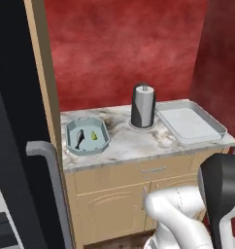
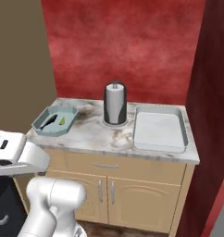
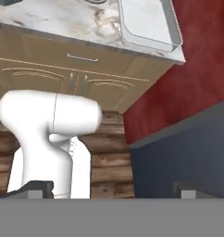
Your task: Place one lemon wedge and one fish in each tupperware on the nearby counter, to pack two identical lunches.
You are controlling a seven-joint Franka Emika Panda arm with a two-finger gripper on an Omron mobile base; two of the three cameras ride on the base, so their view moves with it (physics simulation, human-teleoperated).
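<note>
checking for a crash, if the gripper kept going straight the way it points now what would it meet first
Judging by the hand view, the gripper points down past the tan cabinet fronts toward the wooden floor, so probably the floor, unless the robot's own white body blocks it first. Depth is unclear.

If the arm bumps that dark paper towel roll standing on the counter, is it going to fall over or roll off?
The dark upright paper-towel roll is tall and narrow on a small round base, so a knock near its top would probably tip it. Being cylindrical, it would likely then roll across the smooth marbled stone counter, perhaps against the white-grey rectangular tray close beside it.

White-grey tupperware (image 3: 146,23) cut off by top edge
</note>
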